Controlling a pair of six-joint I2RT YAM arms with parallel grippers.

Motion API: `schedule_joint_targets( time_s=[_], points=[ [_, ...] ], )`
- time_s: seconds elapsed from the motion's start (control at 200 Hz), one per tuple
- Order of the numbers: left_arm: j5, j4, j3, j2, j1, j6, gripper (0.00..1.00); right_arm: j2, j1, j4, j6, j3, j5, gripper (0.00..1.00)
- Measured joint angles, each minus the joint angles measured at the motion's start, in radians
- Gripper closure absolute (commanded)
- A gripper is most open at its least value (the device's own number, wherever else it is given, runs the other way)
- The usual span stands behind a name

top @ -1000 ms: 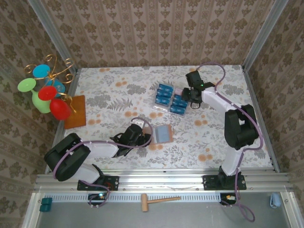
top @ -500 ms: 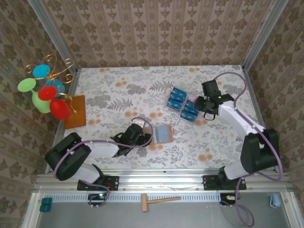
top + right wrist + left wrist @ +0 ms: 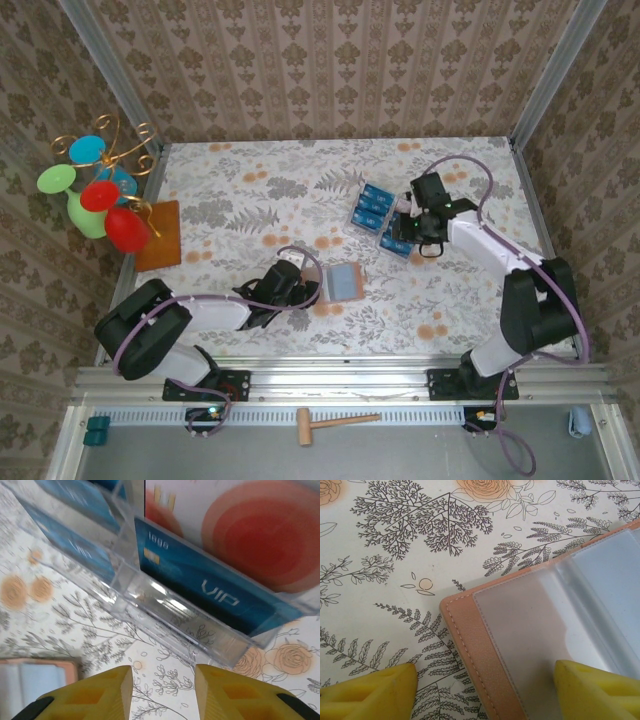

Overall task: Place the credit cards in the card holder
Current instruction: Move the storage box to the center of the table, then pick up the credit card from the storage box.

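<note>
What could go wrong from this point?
The open right fingers may shove the clear tray instead of catching a blue card, which stands in a narrow slot. One of the left fingers sits over the card holder's clear sleeve and may block insertion.

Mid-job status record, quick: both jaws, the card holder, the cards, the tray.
left jaws: open, empty, straddling an edge of the card holder
right jaws: open, empty, facing the front wall of the tray
card holder: lying open on the table, clear sleeves up
cards: blue, standing in the clear tray
cards in holder: none visible in the left wrist view
</note>
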Motion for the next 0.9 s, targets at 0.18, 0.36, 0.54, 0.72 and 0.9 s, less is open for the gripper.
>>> schedule_joint_targets(
  time_s=[0.18,0.36,0.54,0.72,0.9],
  points=[
    [0.0,-0.007,0.006,0.003,0.0,0.0,0.27,0.087,0.046,-0.026,-0.06,0.046,0.053,0.63],
    [0.0,-0.008,0.008,0.005,0.0,0.0,0.27,0.126,0.078,-0.03,-0.11,0.088,0.131,0.62],
    [0.0,-0.01,0.01,0.005,0.0,0.0,0.27,0.178,0.099,-0.039,-0.158,0.127,0.205,0.63],
    [0.0,-0.011,0.01,0.005,0.0,0.0,0.27,0.201,0.114,-0.05,-0.193,0.136,0.259,0.63],
    [0.0,-0.011,0.01,0.005,0.0,0.0,0.27,0.205,0.119,-0.053,-0.212,0.136,0.267,0.65]
  ],
)
